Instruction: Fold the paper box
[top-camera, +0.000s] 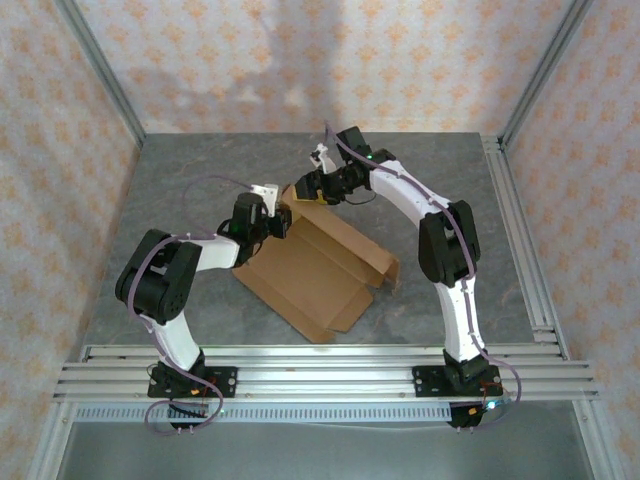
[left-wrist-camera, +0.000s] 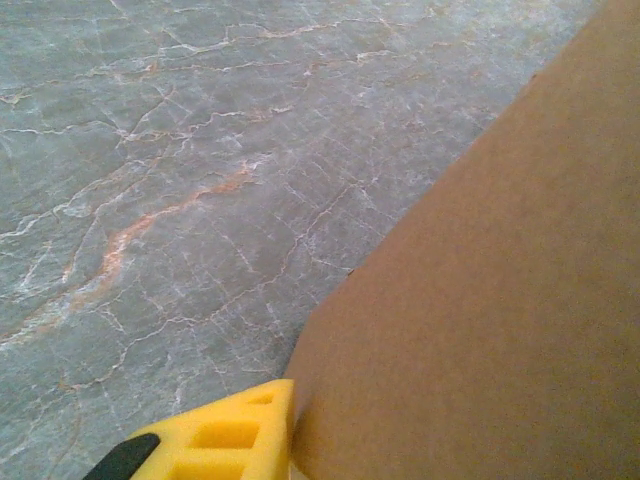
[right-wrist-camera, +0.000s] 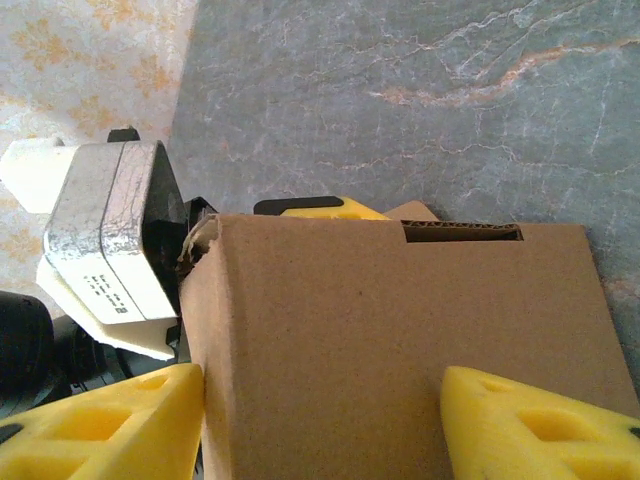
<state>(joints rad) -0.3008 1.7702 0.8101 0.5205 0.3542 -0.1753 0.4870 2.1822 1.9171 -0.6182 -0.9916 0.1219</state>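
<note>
Right fingers (right-wrist-camera: 110, 415), yellow hollowed wedges, are standing apart at a raised flap of the paper box (top-camera: 320, 270). Left fingers (left-wrist-camera: 230, 440) are sitting against its far-left flap; apart or clamped, cannot tell. Left arm (top-camera: 165, 280) and right arm (top-camera: 440, 240) are bending inward toward the box. Plain brown corrugated cardboard is lying mid-way on the grey marbled counter (top-camera: 200, 170).
</note>
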